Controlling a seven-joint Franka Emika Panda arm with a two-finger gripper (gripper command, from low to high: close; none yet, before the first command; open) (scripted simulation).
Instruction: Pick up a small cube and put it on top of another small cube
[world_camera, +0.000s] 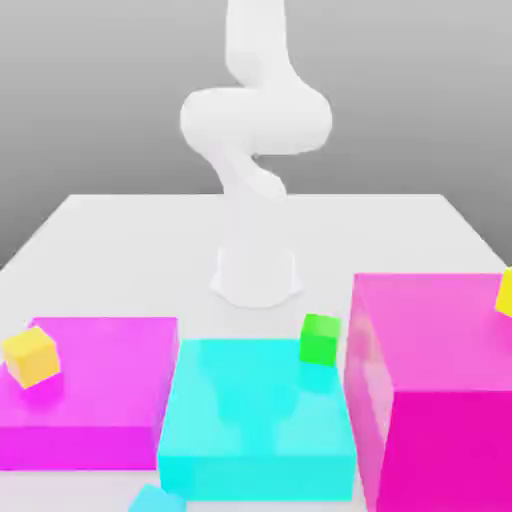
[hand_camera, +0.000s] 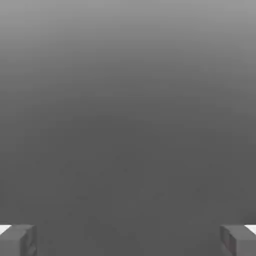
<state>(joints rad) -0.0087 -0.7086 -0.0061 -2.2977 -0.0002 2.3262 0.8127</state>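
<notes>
Pincer (hand_camera: 128, 242) spread wide and empty on the raised arm, the small cube (world_camera: 155, 498) sits on the desk's (world_camera: 120, 240) near edge, just before the large cyan block (world_camera: 255, 425).

Small cube (world_camera: 155, 499): light cyan, plain faces, far smaller than the big blocks. It lay on the white table at the bottom edge of the exterior view, partly cut off by the frame, so only its top and part of one side showed. It sat just in front of the large flat cyan block's front corner on the exterior view's left, turned slightly askew to that block. Nothing rested on it.

Small green cube (world_camera: 320, 339): bright green, plain faces. It stood at the far corner of the large flat cyan block on the exterior view's right, close beside the tall magenta block.
</notes>
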